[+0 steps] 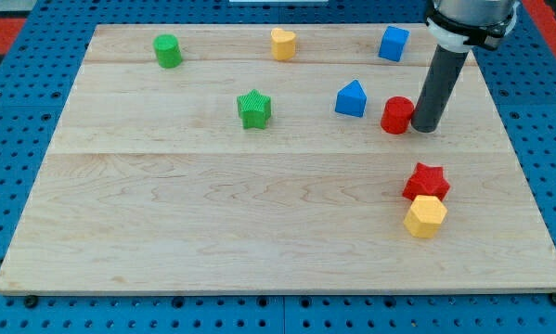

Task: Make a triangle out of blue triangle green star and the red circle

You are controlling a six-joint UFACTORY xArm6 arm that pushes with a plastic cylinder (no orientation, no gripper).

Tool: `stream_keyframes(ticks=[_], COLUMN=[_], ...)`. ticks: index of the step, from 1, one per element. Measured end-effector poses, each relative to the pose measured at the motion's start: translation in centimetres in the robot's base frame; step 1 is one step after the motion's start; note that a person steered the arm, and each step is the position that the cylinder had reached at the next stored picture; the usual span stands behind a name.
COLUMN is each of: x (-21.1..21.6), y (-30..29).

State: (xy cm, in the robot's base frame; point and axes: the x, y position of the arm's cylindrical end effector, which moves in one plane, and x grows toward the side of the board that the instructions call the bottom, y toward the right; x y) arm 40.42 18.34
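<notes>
The blue triangle (351,99) lies right of the board's middle, in its upper half. The red circle (397,115) sits just to its right, a small gap between them. The green star (254,109) lies well to the left of the blue triangle, near the board's centre top. My tip (424,128) rests on the board right beside the red circle, on its right side, touching or nearly touching it. The dark rod rises from there to the view's top right.
A green cylinder (168,50) lies at top left, a yellow heart (282,43) at top centre, a blue cube (394,43) at top right. A red star (426,181) and a yellow hexagon (425,216) touch at lower right. The wooden board (166,223) sits on a blue pegboard.
</notes>
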Motion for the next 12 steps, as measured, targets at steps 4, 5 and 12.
stream_keyframes(ticks=[4,5,12], x=[-0.1,-1.1,-1.4], y=[-0.3,-0.5,-21.1])
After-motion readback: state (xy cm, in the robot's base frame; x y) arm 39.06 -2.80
